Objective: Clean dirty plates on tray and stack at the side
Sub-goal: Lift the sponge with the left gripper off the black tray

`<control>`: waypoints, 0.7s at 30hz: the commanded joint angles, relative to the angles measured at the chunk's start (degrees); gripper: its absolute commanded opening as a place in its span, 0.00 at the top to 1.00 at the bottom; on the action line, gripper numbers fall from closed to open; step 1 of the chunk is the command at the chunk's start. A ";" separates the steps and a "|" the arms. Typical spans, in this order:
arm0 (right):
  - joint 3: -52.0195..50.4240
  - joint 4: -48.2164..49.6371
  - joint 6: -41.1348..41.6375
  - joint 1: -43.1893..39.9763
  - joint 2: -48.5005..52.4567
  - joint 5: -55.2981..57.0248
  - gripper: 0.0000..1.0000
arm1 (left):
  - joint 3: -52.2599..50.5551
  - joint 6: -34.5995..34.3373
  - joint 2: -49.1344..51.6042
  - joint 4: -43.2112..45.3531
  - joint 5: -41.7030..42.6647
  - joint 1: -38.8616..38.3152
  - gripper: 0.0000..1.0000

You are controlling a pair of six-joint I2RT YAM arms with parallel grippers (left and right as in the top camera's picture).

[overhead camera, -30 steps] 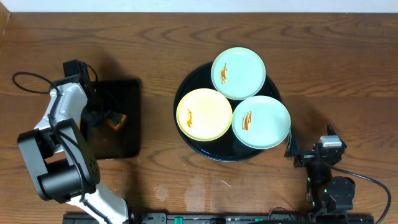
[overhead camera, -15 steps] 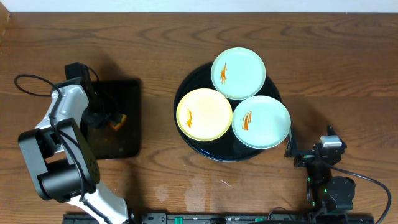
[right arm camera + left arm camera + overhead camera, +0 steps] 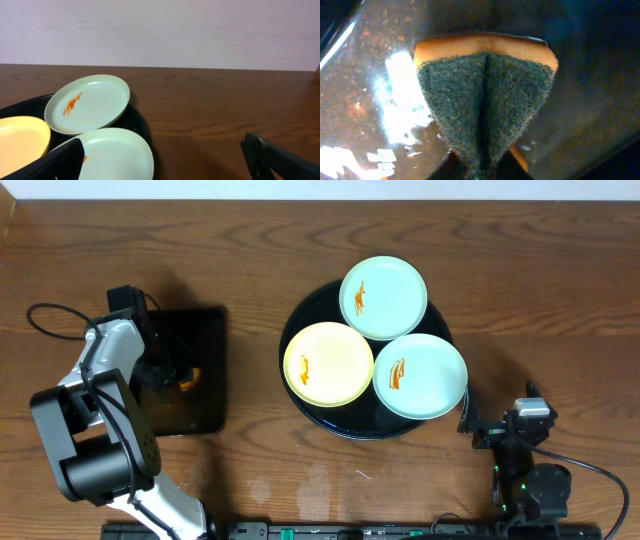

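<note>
Table [image 3: 300, 270]: one, wood, dark reddish-brown, with bold wavy grain running left to right; fills nearly the whole overhead view.
Surface: mostly matt, with a few faint pale scuff marks [image 3: 322, 478] near the front edge.
Wall [image 3: 160, 30]: plain, pale pinkish-white, rising behind the table's far edge.
Strip [image 3: 320, 188]: narrow, whitish, beyond the table at the top of the overhead view.
Light: soft, even; shadows on the wood dim and blurred.
</note>
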 commanded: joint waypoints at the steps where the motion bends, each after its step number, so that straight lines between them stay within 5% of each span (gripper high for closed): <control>1: -0.13 -0.24 0.81 -0.63 -0.37 0.11 0.01 | 2.95 0.46 0.22 -1.57 -0.74 0.17 0.88; 21: -0.13 -0.24 0.81 -0.63 -0.37 0.11 0.01 | 6.67 1.99 -24.02 -0.17 -0.72 0.15 0.92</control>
